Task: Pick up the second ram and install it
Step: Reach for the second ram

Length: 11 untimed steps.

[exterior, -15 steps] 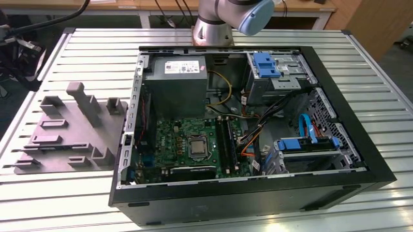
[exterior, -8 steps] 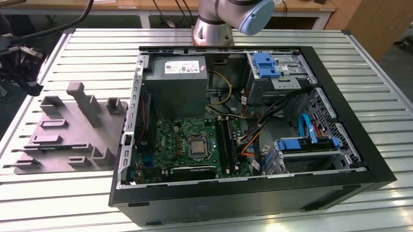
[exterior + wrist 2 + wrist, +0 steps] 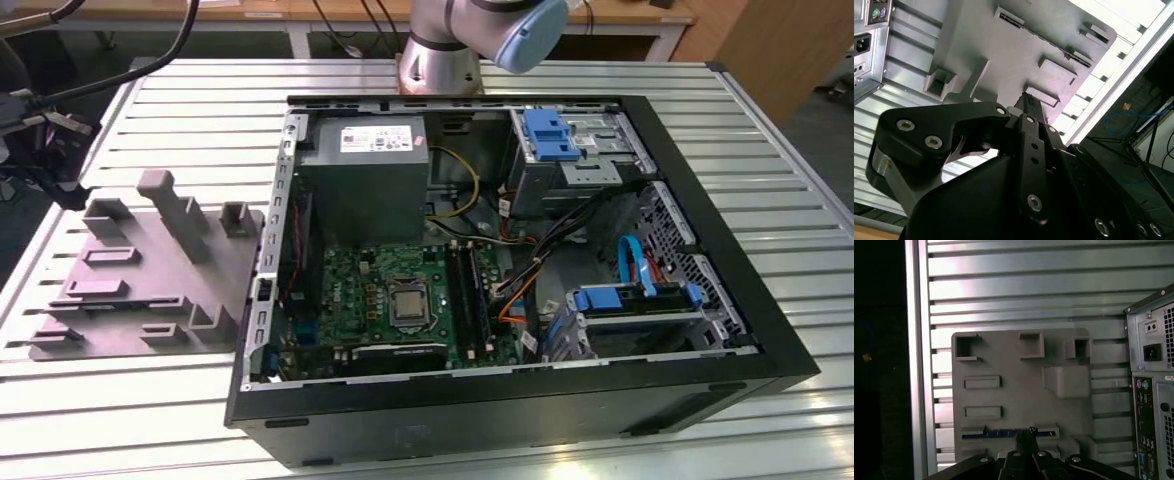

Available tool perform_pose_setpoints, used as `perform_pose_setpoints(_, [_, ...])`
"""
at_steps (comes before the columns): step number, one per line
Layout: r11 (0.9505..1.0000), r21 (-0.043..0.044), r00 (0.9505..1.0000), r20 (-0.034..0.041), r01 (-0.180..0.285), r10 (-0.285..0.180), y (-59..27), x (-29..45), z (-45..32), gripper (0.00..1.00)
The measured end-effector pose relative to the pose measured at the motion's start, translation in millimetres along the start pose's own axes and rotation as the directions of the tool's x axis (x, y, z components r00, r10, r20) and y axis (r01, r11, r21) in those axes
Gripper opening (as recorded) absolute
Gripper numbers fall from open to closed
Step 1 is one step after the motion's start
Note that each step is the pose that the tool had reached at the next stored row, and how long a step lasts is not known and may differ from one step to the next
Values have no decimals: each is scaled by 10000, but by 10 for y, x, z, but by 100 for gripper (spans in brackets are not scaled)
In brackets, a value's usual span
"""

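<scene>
- Grey was the tray [image 3: 147, 270] that lay on the slatted metal table [image 3: 747, 130], just beside the open computer case [image 3: 534, 400] on the exterior view's left.
- The arm [image 3: 461, 40] rose from the far edge of the table, behind the case.
- In the first wrist view the tray [image 3: 1014, 370] showed raised blocks and pockets, with the case's back panel [image 3: 1154, 390] beside it.
- The ram [image 3: 999, 433], a thin dark-blue strip, lay lengthwise in a long slot near one edge of the tray.
- The gripper [image 3: 1026, 434] hung over that slot, its tip in line with the strip; it did not touch the strip.
- Its fingers were drawn narrow, tips together, in both wrist views.
- In the second wrist view the gripper [image 3: 1026, 102] pointed at the tray [image 3: 1004, 55].
- The green motherboard [image 3: 387, 290] lay flat inside the case.
</scene>
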<state>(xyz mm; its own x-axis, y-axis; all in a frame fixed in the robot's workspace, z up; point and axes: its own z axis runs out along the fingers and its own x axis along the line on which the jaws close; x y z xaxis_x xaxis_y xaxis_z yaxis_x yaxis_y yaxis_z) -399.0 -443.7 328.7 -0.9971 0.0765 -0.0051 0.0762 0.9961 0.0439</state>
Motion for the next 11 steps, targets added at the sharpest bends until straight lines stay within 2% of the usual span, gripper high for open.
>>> perform_pose_setpoints(11, [10000, 1, 10000, -28, -1, 1, -126, -9, 59, 10])
